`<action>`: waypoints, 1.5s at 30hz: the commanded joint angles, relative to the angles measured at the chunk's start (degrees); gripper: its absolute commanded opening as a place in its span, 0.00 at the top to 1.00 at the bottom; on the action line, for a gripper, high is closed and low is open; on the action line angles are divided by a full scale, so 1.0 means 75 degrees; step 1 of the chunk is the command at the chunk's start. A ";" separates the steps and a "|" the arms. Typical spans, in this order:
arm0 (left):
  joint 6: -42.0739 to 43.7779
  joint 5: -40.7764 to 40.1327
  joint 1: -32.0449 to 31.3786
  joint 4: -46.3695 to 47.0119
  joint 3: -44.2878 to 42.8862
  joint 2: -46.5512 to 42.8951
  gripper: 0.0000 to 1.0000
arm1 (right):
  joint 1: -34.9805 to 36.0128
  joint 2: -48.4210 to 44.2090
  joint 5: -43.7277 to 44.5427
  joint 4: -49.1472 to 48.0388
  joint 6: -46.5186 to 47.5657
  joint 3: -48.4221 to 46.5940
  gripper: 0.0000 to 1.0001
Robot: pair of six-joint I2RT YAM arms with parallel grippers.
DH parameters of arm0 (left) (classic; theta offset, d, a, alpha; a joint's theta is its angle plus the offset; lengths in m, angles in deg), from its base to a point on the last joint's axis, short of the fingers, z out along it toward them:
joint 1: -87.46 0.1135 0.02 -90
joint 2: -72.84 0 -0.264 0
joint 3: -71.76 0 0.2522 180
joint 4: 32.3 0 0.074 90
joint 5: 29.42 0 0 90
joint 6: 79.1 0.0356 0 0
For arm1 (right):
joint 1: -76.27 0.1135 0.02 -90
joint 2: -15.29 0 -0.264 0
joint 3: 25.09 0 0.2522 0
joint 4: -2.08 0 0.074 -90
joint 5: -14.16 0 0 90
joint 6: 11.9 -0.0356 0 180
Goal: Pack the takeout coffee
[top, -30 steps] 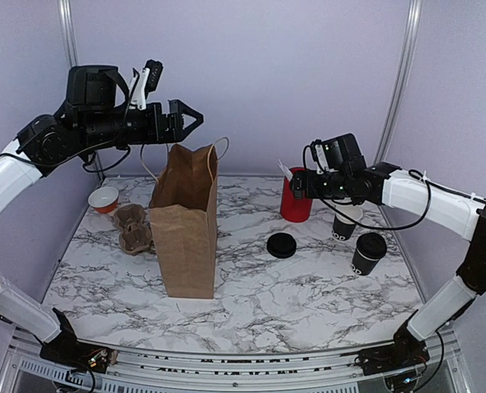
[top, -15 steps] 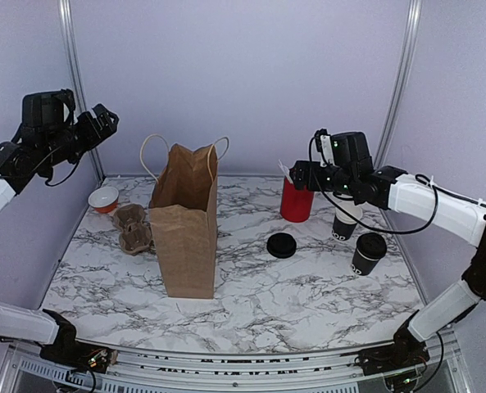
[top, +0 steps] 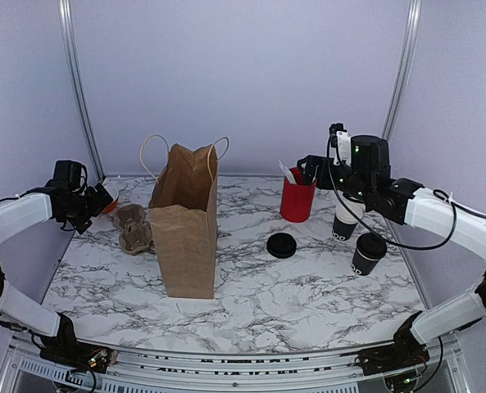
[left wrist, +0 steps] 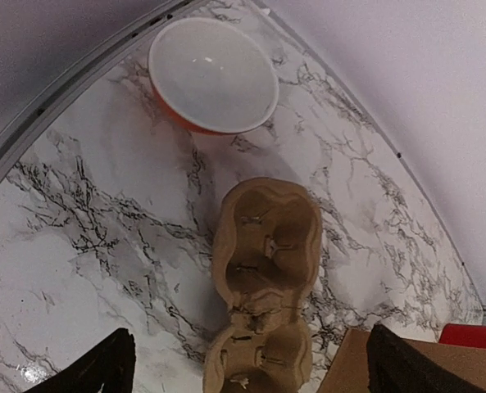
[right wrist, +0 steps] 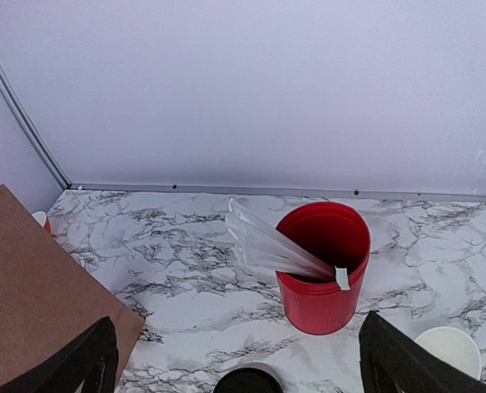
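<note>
The takeout coffee (top: pixel 341 228), a small black paper cup with white lettering, stands at the right behind my right forearm. Its white rim (right wrist: pixel 447 350) peeks in at the lower right of the right wrist view. My right gripper (top: pixel 308 169) hovers open and empty high in front of the red cup, left of the coffee; in its own view the right gripper (right wrist: pixel 243 367) frames the red cup (right wrist: pixel 324 282). The open brown paper bag (top: pixel 185 225) stands upright left of centre. My left gripper (top: pixel 97 199) is low at the far left, open and empty, left of the cardboard cup carrier (left wrist: pixel 267 254).
The red cup (top: pixel 297 199) holds wrapped white sticks. A flat black lid (top: pixel 282 245) lies in front of it. A lidded black cup (top: pixel 367 252) stands near the right edge. An orange bowl (left wrist: pixel 214 74) sits in the back left corner beside the cup carrier (top: pixel 132 228).
My left arm has swung from high above the bag down to the far left by the bowl. My right gripper has shifted right and risen slightly in front of the red cup.
</note>
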 commanded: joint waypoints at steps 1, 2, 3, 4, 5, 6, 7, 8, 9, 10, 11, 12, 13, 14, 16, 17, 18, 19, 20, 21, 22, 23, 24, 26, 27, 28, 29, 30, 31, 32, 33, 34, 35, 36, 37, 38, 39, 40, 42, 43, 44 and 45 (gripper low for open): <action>-0.0341 0.0577 0.0202 0.1503 0.0308 0.0804 0.01 | 0.0072 -0.0339 0.0027 -0.0470 0.0012 -0.0037 0.00; -0.0379 0.0622 0.0218 0.1711 0.0325 0.1034 0.01 | 0.0069 -0.0394 0.0029 -0.0467 -0.0007 -0.0035 0.00; -0.0463 0.0618 0.0213 0.1881 0.0332 0.1276 0.01 | 0.0069 -0.0446 0.0011 -0.0468 -0.0021 -0.0029 0.00; -0.0513 0.0647 0.0230 0.2060 0.0331 0.1555 0.03 | 0.0069 -0.0498 -0.0009 -0.0458 -0.0030 -0.0022 0.00; -0.0539 0.0660 0.0225 0.2271 0.0333 0.1738 0.04 | 0.0069 -0.0541 -0.0026 -0.0454 -0.0040 -0.0017 0.00; -0.0568 0.0551 0.0236 0.2425 0.0333 0.1923 0.06 | 0.0069 -0.0589 -0.0066 -0.0452 -0.0053 -0.0006 0.00; -0.0617 0.0481 0.0258 0.2559 0.0333 0.2093 0.09 | 0.0069 -0.0644 -0.0108 -0.0440 -0.0070 0.0006 0.00; -0.0670 0.0525 0.0293 0.2701 0.0323 0.2285 0.13 | 0.0070 -0.0702 -0.0157 -0.0436 -0.0077 0.0026 0.00; -0.0708 0.0559 0.0322 0.2867 0.0299 0.2453 0.17 | 0.0069 -0.0788 -0.0212 -0.0442 -0.0078 0.0039 0.00; -0.0737 0.0553 0.0336 0.2971 0.0279 0.2587 0.22 | 0.0069 -0.0865 -0.0251 -0.0461 -0.0084 0.0074 0.00; -0.0767 0.0567 0.0364 0.3192 0.0275 0.2702 0.29 | 0.0072 -0.0931 -0.0287 -0.0488 -0.0070 0.0112 0.00; -0.0781 0.0594 0.0379 0.3353 0.0269 0.2791 0.34 | 0.0069 -0.1000 -0.0322 -0.0534 -0.0057 0.0181 0.00; -0.0789 0.0583 0.0387 0.3435 0.0238 0.2881 0.40 | 0.0069 -0.1051 -0.0347 -0.0561 -0.0043 0.0221 0.00; -0.0780 0.0552 0.0391 0.3473 0.0198 0.2963 0.46 | 0.0069 -0.1092 -0.0362 -0.0563 -0.0034 0.0246 0.00; -0.0784 0.0576 0.0412 0.3524 0.0111 0.3109 0.53 | 0.0075 -0.1138 -0.0375 -0.0529 -0.0032 0.0265 0.00; -0.0788 0.0610 0.0419 0.3525 0.0084 0.3165 0.57 | 0.0069 -0.1144 -0.0387 -0.0498 -0.0027 0.0269 0.00; -0.0790 0.0654 0.0418 0.3550 0.0062 0.3221 0.61 | 0.0069 -0.1151 -0.0390 -0.0479 -0.0031 0.0282 0.00; -0.0781 0.0691 0.0415 0.3568 0.0047 0.3256 0.64 | 0.0072 -0.1161 -0.0407 -0.0462 -0.0041 0.0295 0.00; -0.0785 0.0706 0.0425 0.3585 0.0032 0.3288 0.66 | 0.0069 -0.1163 -0.0429 -0.0454 -0.0053 0.0297 0.00; -0.0770 0.0717 0.0420 0.3593 0.0023 0.3306 0.67 | 0.0069 -0.1158 -0.0444 -0.0445 -0.0079 0.0295 0.00; -0.0752 0.0733 0.0417 0.3610 0.0011 0.3320 0.68 | 0.0069 -0.1153 -0.0475 -0.0461 -0.0084 0.0303 0.00; -0.0738 0.0732 0.0427 0.3606 -0.0003 0.3338 0.69 | 0.0069 -0.1153 -0.0486 -0.0461 -0.0089 0.0308 0.00; -0.0716 0.0738 0.0429 0.3613 -0.0023 0.3361 0.69 | 0.0069 -0.1157 -0.0517 -0.0463 -0.0106 0.0295 0.00; -0.0708 0.0787 0.0430 0.3617 -0.0069 0.3425 0.70 | 0.0069 -0.1142 -0.0548 -0.0449 -0.0102 0.0300 0.00; -0.0708 0.0822 0.0426 0.3617 -0.0077 0.3447 0.71 | 0.0069 -0.1145 -0.0564 -0.0445 -0.0102 0.0284 0.00; -0.0730 0.0849 0.0431 0.3628 -0.0079 0.3461 0.73 | 0.0069 -0.1151 -0.0569 -0.0435 -0.0107 0.0282 0.00; -0.0740 0.0856 0.0430 0.3647 -0.0077 0.3483 0.77 | 0.0069 -0.1149 -0.0568 -0.0430 -0.0115 0.0270 0.00; -0.0743 0.0881 0.0428 0.3645 -0.0071 0.3477 0.79 | 0.0066 -0.1149 -0.0568 -0.0430 -0.0124 0.0285 0.00; -0.0753 0.0895 0.0431 0.3650 -0.0060 0.3459 0.81 | 0.0068 -0.1153 -0.0568 -0.0421 -0.0131 0.0287 0.00; -0.0755 0.0929 0.0426 0.3664 -0.0049 0.3438 0.82 | 0.0069 -0.1152 -0.0578 -0.0419 -0.0145 0.0288 0.00; -0.0749 0.0938 0.0431 0.3674 -0.0034 0.3410 0.84 | 0.0069 -0.1142 -0.0601 -0.0409 -0.0163 0.0281 0.00; -0.0741 0.0930 0.0428 0.3676 -0.0021 0.3380 0.87 | 0.0066 -0.1130 -0.0612 -0.0383 -0.0160 0.0276 0.00; -0.0725 0.0937 0.0431 0.3679 -0.0019 0.3352 0.90 | 0.0068 -0.1129 -0.0623 -0.0367 -0.0172 0.0274 0.01; -0.0726 0.0955 0.0431 0.3676 -0.0010 0.3311 0.93 | 0.0069 -0.1120 -0.0616 -0.0358 -0.0172 0.0268 0.00; -0.0726 0.0982 0.0432 0.3676 -0.0007 0.3264 0.97 | 0.0069 -0.1110 -0.0615 -0.0346 -0.0172 0.0252 0.00; -0.0715 0.1002 0.0432 0.3679 -0.0008 0.3213 1.00 | 0.0070 -0.1110 -0.0615 -0.0340 -0.0172 0.0243 0.00; -0.0703 0.1020 0.0429 0.3676 -0.0017 0.3146 1.00 | 0.0078 -0.1106 -0.0615 -0.0331 -0.0178 0.0243 0.01; -0.0662 0.1031 0.0430 0.3670 -0.0033 0.3085 1.00 | 0.0070 -0.1105 -0.0625 -0.0331 -0.0174 0.0236 0.01; -0.0576 0.1034 0.0427 0.3569 -0.0098 0.2952 1.00 | 0.0069 -0.1083 -0.0628 -0.0336 -0.0166 0.0227 0.00; -0.0511 0.1029 0.0425 0.3490 -0.0169 0.2879 1.00 | 0.0066 -0.1066 -0.0638 -0.0346 -0.0162 0.0219 0.00; -0.0455 0.1033 0.0425 0.3401 -0.0215 0.2784 1.00 | 0.0068 -0.1050 -0.0660 -0.0333 -0.0154 0.0210 0.00; -0.0398 0.1010 0.0429 0.3309 -0.0253 0.2684 1.00 | 0.0069 -0.1026 -0.0670 -0.0323 -0.0155 0.0188 0.00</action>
